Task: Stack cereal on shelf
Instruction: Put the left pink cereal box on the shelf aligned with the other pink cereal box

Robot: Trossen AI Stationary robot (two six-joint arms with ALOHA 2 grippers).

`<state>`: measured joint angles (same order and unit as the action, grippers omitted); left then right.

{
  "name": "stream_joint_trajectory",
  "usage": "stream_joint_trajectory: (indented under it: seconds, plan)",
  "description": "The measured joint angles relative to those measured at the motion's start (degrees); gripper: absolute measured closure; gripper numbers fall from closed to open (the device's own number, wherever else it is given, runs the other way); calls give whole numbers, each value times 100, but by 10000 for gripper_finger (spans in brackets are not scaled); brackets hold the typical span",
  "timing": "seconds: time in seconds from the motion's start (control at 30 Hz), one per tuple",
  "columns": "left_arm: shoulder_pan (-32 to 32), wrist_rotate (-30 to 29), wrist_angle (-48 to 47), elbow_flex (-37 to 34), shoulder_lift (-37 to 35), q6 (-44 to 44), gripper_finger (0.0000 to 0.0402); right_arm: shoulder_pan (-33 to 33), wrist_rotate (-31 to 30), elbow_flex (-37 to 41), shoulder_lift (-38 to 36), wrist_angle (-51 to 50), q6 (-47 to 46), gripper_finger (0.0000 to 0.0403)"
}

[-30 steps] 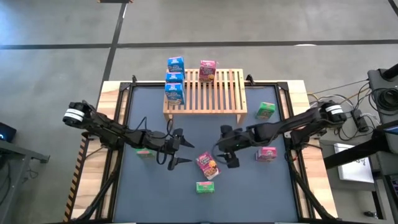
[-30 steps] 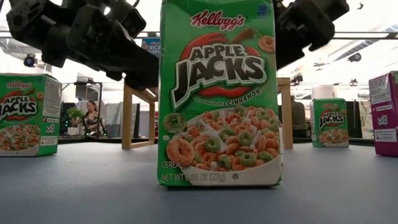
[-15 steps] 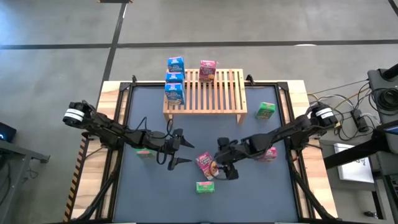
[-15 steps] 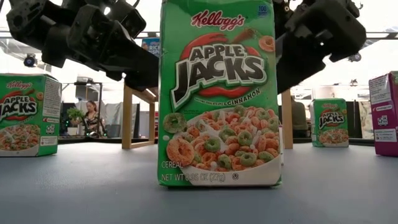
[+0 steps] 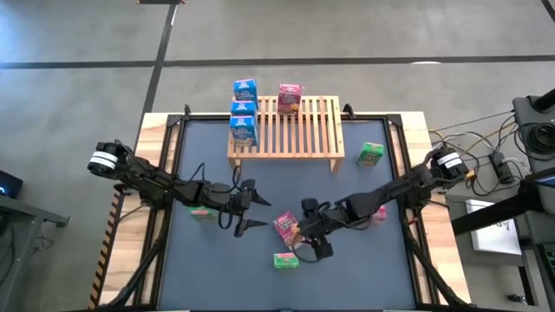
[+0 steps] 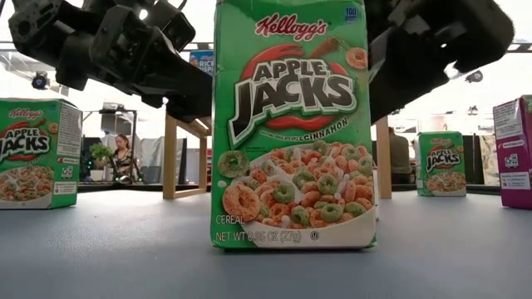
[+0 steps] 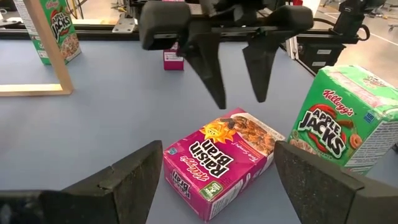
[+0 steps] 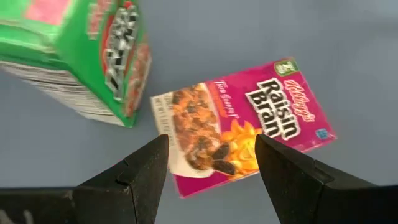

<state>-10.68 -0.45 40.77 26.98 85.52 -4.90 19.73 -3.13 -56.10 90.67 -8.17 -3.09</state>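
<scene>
High view: shelf bearing four boxes; right claw apart over pink box.

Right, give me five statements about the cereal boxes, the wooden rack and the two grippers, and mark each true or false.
1. The pink Raisin Bran box lies flat on the dark grey tabletop. True.
2. The right gripper is shut on that flat pink box. False: its fingers are open above it, holding nothing.
3. Three blue cereal boxes sit in a row at the left end of the light-wood slatted rack. True.
4. All three green Apple Jacks boxes are on the rack. False: none is; one green box stands beside the flat pink box.
5. The left gripper is open and empty. True.
</scene>
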Motion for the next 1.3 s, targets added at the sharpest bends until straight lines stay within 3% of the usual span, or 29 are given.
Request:
stream_joint_trajectory:
  seconds: [0.47, 0.87, 1.07, 1.3]
  plan:
    - [0, 0, 9, 28, 0, -37, 112, 595, 207, 0, 106, -11, -745, 172]
    - [-9, 14, -31, 28, 0, -120, 112, 627, 161, 4, 579, 168, -782, 172]
    - [-21, 396, -85, 48, 0, 219, 112, 616, -61, 4, 544, 164, -672, 172]
    - [-39, 426, -1168, 486, 2, 978, 112, 413, -306, 4, 544, 120, -493, 172]
